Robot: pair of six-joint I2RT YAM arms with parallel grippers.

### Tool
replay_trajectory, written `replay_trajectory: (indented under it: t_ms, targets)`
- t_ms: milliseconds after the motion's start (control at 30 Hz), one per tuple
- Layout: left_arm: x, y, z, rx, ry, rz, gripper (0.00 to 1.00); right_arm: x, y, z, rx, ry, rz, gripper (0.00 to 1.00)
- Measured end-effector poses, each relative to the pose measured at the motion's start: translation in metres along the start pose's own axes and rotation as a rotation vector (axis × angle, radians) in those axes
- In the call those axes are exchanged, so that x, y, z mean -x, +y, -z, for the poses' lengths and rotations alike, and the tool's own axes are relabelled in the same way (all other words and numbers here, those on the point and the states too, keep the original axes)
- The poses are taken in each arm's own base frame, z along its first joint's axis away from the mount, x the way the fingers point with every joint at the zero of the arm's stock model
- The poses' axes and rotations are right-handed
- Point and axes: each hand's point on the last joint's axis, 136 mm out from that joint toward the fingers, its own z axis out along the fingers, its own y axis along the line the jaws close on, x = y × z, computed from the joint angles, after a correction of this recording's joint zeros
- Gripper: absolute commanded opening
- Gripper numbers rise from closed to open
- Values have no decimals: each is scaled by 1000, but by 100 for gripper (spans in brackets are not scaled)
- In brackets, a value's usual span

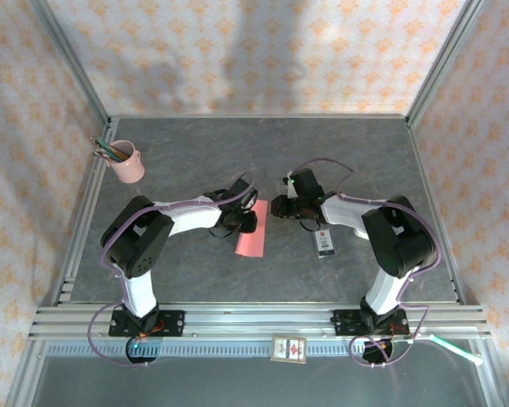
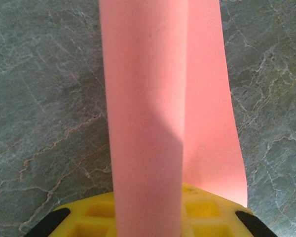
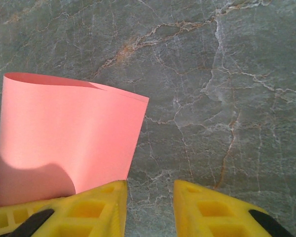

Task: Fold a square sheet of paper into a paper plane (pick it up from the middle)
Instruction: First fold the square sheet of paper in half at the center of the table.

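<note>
Sheet of pink paper mid-table, bent over in a loose half fold; the first crease seems to be the step in hand. Left gripper, at the sheet's 9 o'clock, looks clamped on its end. Right gripper, at 3 o'clock from the left, is partly open and empty, with the sheet just beside one finger. The next move calls for matching the edges and pressing flat.

Matt salmon-pink paper, seemingly marbled matt table
</note>
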Motion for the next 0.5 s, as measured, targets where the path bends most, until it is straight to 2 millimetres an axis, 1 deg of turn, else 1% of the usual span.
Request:
replay_trajectory:
  t_ms: [233,367,500]
  targets:
    - [0,1,0,-4,1,6,21,-1,-1,0,-1,2,-1,30]
    - [0,1,0,-8,-1,9,20,-2,-1,0,-1,3,-1,30]
    - [0,1,0,-15,2,11,22,-2,0,0,2,5,-1,30]
